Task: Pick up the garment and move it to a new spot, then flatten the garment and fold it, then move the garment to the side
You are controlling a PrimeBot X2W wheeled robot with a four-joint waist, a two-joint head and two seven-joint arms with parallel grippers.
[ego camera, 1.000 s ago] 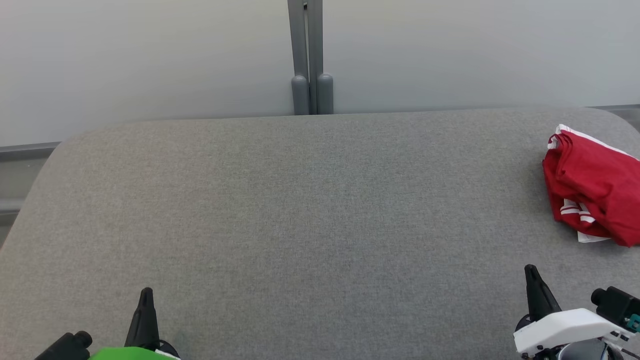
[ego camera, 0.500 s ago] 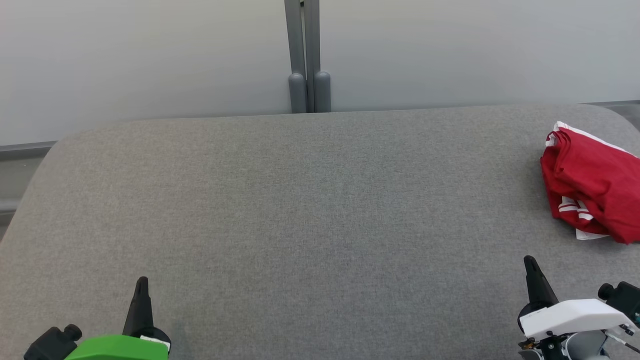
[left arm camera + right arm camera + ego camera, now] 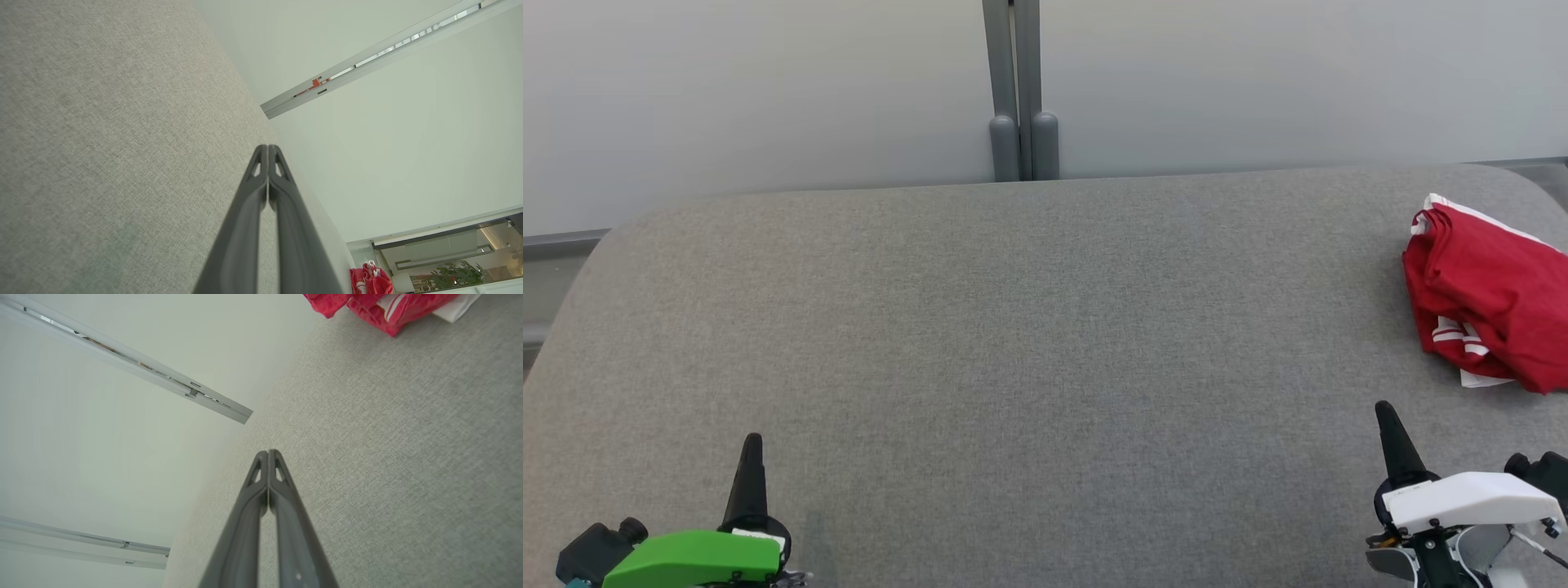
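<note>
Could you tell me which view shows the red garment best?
Head view: the garment shows largely whole, bunched up. The right wrist view crops it at its top edge; the left wrist view shows a tiny patch.

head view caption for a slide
Crumpled red white-striped garment at far right of grey fabric table; left gripper and right gripper shut

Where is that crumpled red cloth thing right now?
The crumpled red-and-white garment lies at the right edge of the grey fabric-covered table in the head view, ahead of the right claw.
</note>
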